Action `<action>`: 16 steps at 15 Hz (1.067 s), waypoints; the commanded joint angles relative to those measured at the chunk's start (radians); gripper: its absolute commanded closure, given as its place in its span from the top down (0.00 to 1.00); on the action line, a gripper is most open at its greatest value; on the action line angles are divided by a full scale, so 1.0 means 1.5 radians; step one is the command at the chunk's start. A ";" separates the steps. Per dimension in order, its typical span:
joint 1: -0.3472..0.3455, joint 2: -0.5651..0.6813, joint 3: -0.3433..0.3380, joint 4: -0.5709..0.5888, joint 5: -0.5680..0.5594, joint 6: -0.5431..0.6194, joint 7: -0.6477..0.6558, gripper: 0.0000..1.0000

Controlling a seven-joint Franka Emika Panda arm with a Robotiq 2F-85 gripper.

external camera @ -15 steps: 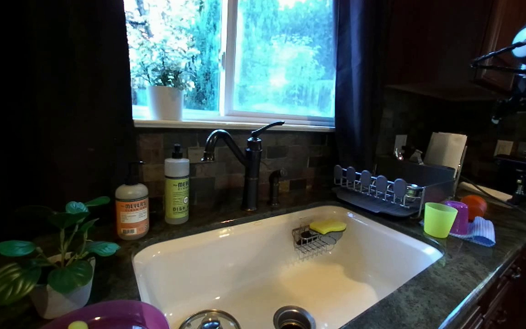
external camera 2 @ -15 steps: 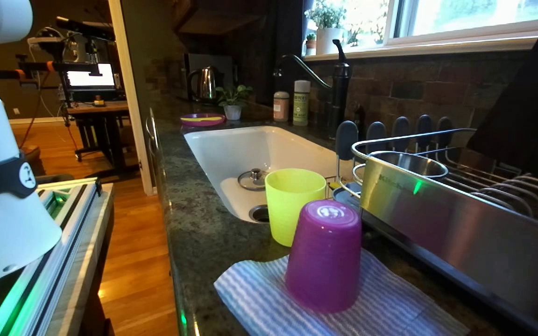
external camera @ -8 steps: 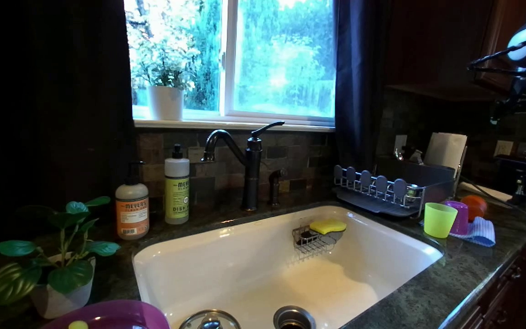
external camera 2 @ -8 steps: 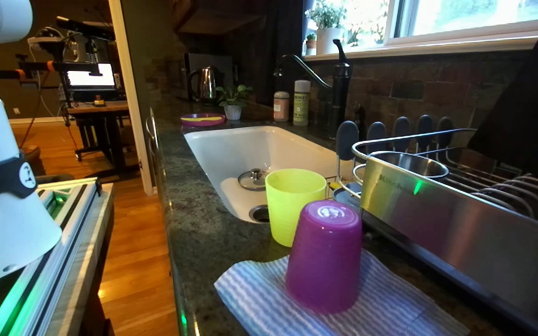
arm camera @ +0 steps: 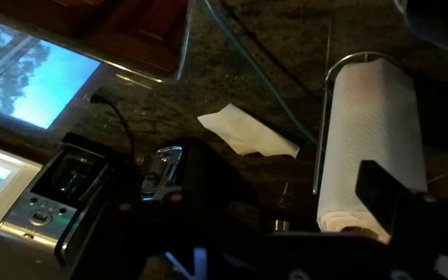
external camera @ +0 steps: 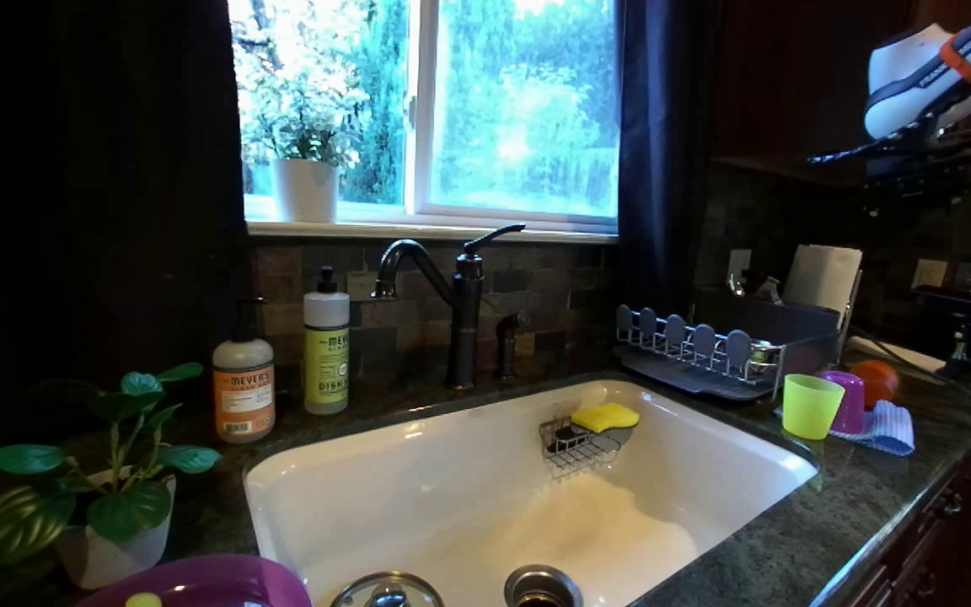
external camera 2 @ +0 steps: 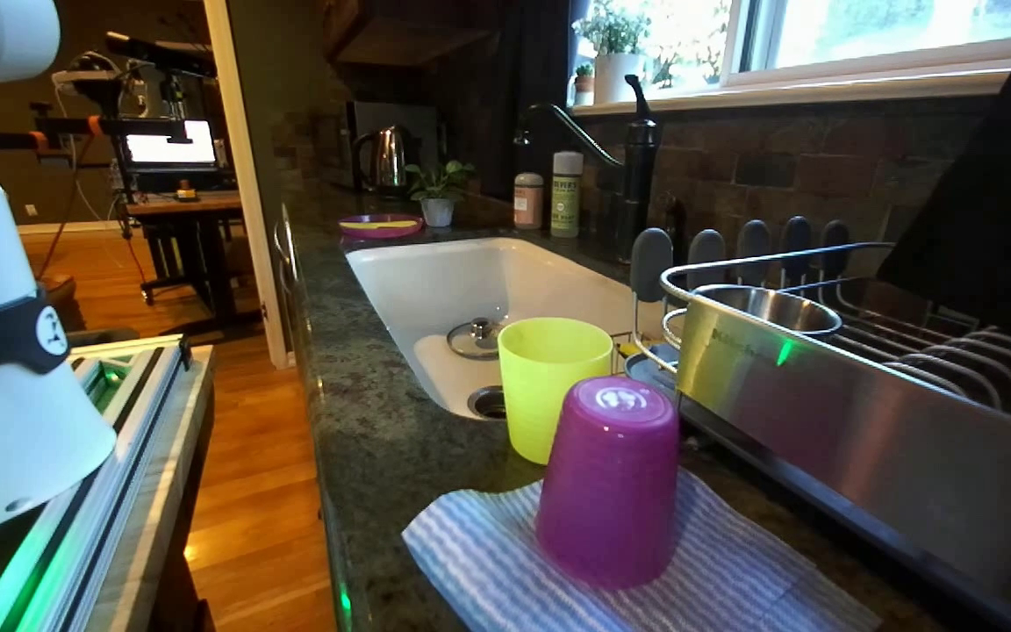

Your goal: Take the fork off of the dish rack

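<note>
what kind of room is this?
A kitchen, probably in a home: a white sink with a dark faucet stands out in both exterior views, a dish rack sits beside it, and the wrist view shows a paper towel roll.

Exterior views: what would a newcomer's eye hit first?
Probably the purple cup, large in an exterior view, upside down on a striped cloth, with the lime cup upright behind it. To their right there, the dish rack shows a shiny side. In both exterior views, the bright window glares above the white sink.
</note>
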 commanded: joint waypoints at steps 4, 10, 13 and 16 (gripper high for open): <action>0.095 0.104 -0.008 0.104 -0.047 -0.097 0.099 1.00; 0.105 0.108 -0.018 0.105 -0.056 -0.087 0.107 1.00; 0.104 0.108 -0.019 0.106 -0.056 -0.087 0.105 1.00; 0.118 0.106 -0.013 0.083 -0.048 -0.096 0.149 1.00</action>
